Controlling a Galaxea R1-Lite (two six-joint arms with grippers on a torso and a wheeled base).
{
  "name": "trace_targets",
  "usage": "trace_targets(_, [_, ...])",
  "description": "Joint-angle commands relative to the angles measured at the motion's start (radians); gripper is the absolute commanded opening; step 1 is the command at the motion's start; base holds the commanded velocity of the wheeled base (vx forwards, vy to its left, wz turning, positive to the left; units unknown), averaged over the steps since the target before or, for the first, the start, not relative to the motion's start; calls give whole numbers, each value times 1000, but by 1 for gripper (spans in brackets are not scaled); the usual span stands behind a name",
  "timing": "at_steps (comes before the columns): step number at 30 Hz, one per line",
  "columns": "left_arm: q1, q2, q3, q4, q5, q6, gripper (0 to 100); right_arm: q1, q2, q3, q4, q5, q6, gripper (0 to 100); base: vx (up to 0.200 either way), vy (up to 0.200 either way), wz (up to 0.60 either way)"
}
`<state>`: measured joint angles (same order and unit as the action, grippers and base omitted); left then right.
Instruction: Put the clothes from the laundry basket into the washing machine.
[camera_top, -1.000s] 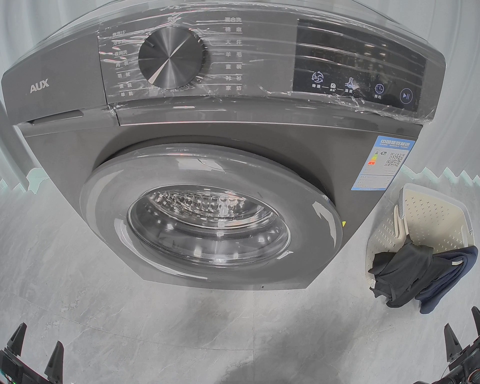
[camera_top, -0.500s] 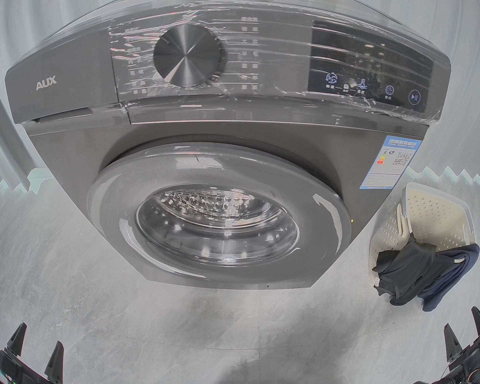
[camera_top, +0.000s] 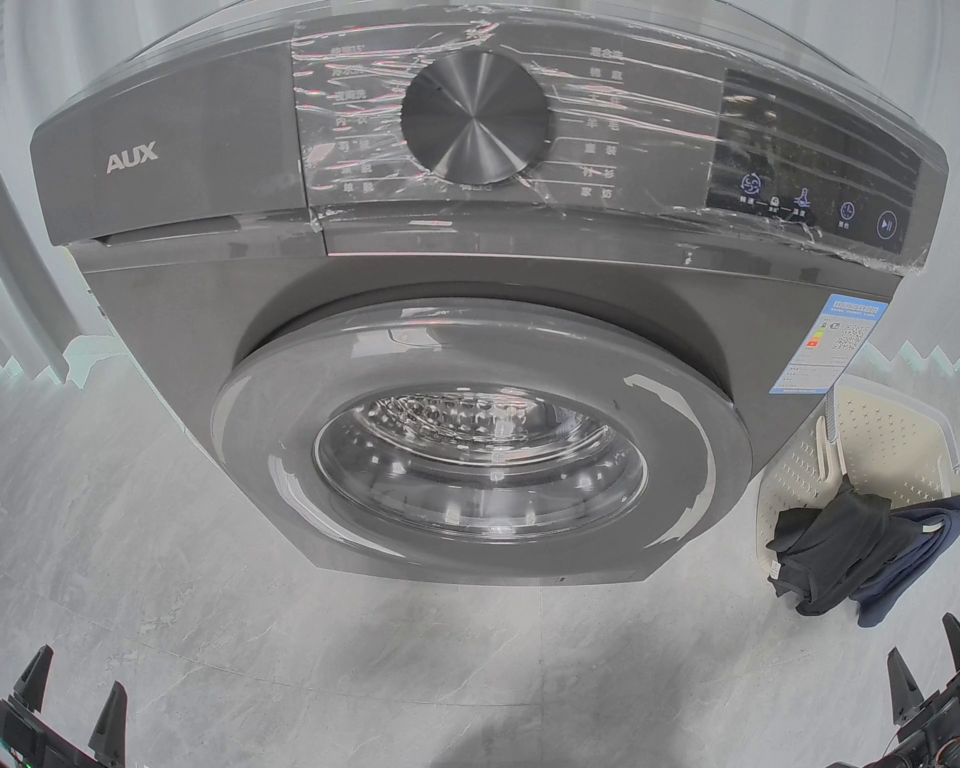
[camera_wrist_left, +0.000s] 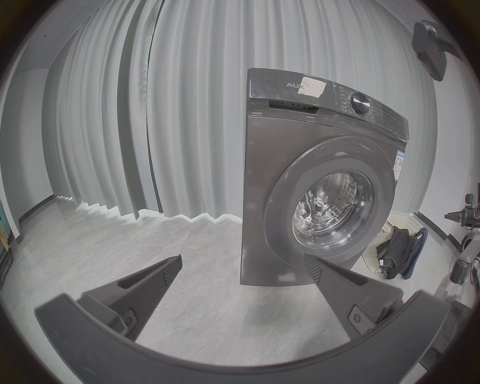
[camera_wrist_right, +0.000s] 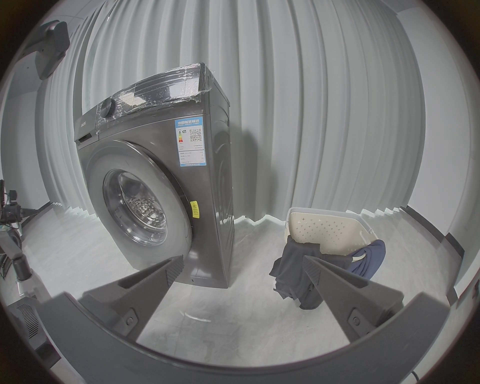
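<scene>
A grey front-loading washing machine (camera_top: 480, 300) stands ahead with its round glass door (camera_top: 480, 460) shut. It also appears as the washing machine (camera_wrist_left: 320, 180) and the washing machine (camera_wrist_right: 155, 180) in the wrist views. To its right on the floor stands a cream laundry basket (camera_top: 890, 440) with dark clothes (camera_top: 840, 545) and a navy garment (camera_top: 915, 560) draped over its front rim. The laundry basket (camera_wrist_right: 330, 230) and the dark clothes (camera_wrist_right: 297, 275) are clear in the right wrist view. My left gripper (camera_top: 70, 700) is low at the left, open and empty. My right gripper (camera_top: 925, 665) is low at the right, open and empty.
Pale pleated curtains (camera_wrist_right: 310, 110) hang behind the machine. Grey tiled floor (camera_top: 400, 660) lies open between me and the washer. The washer's control panel (camera_top: 600, 130) is wrapped in plastic film.
The whole head view has shifted: the washer and basket now sit further right and a little larger in the picture. Both grippers hold the same places in the picture.
</scene>
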<state>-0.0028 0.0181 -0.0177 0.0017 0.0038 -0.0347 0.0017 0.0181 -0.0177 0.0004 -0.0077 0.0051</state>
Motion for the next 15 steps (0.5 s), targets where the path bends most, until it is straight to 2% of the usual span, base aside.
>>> trace_targets(1, [0, -15, 16, 0, 1, -1, 100, 0, -15, 18, 0, 0, -1, 100, 0, 200, 0])
trace_targets(12, [0, -15, 16, 0, 1, -4, 100, 0, -15, 18, 0, 0, -1, 100, 0, 200, 0])
trace_targets(15, [0, -15, 16, 0, 1, -4, 100, 0, -15, 18, 0, 0, -1, 100, 0, 0, 0])
